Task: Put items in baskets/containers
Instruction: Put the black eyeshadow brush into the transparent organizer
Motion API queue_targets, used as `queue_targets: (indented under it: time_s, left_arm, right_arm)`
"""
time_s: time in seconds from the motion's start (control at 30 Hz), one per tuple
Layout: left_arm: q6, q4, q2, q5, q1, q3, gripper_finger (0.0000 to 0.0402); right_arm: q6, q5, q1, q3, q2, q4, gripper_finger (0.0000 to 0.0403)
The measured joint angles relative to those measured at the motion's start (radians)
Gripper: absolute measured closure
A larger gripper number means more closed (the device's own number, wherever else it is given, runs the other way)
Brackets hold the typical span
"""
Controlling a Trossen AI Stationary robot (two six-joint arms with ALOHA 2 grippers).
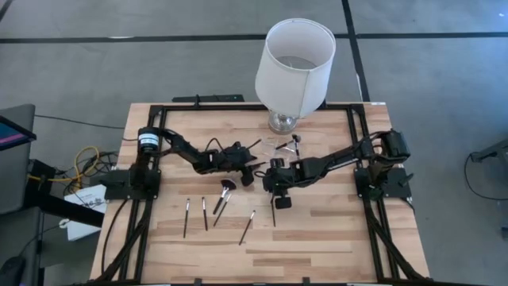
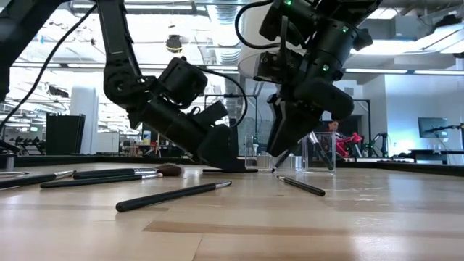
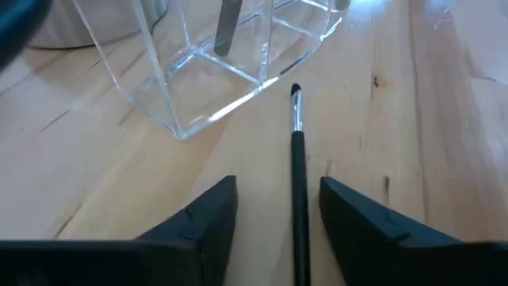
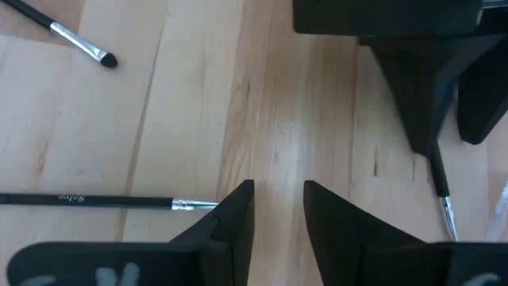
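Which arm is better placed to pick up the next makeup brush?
The left. Its open hand already straddles the handle of a slim dark makeup brush lying just short of the clear plastic container. The right hand is also open, but its nearest brush lies off to one side.

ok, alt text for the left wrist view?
The left gripper is open and low over the wooden table, with a slim makeup brush lying between its two dark fingers. The brush's small dark tip points toward a clear plastic container just ahead.
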Motion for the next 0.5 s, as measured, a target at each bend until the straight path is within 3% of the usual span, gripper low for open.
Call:
queue_targets:
  time_s: [0.27, 0.37, 0.5]
  left_arm:
    - [-0.002, 0.007, -0.002, 0.009, 0.003, -0.01, 0.0378]
    - [-0.022, 0.005, -0.01, 0.015, 0.002, -0.012, 0.0386]
    - [-0.046, -0.035, -0.065, 0.026, -0.012, -0.022, 0.0389]
  right_arm:
    - [0.039, -0.002, 0.016, 0.0, 0.0, -0.002, 0.03]
    - [0.078, -0.002, 0.028, 0.004, -0.007, -0.041, 0.03]
    - [0.131, 0.035, 0.057, 0.064, -0.053, -0.236, 0.03]
